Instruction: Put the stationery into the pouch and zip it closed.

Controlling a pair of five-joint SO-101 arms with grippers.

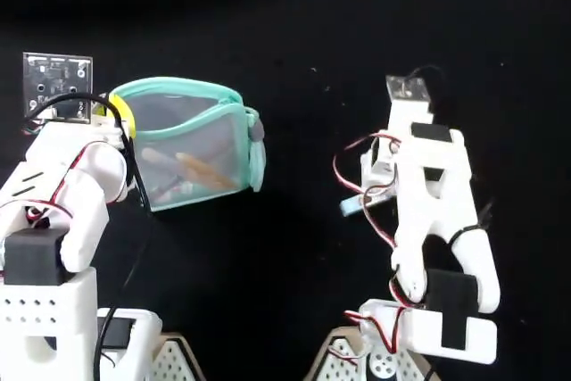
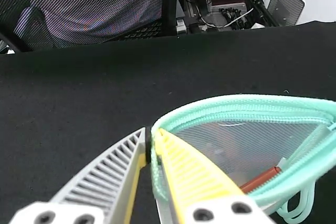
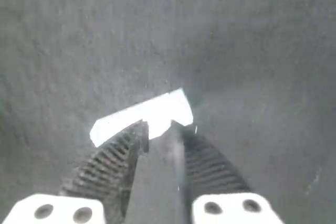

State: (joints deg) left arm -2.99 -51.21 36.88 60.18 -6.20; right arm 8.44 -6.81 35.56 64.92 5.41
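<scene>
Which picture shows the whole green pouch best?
The high view. There the whole pouch shows, open, with stationery inside. The left wrist view shows its zip edge close up, pinched by the left gripper. The right wrist view faces a pale block instead.

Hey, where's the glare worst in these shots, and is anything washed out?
Right wrist view: the small white rectangular piece by the right gripper is washed out to a featureless glow. Left wrist view: a thin glint on the mint-trimmed clear mesh pouch. High view: even light; the black tablecloth swallows any shadows.
</scene>
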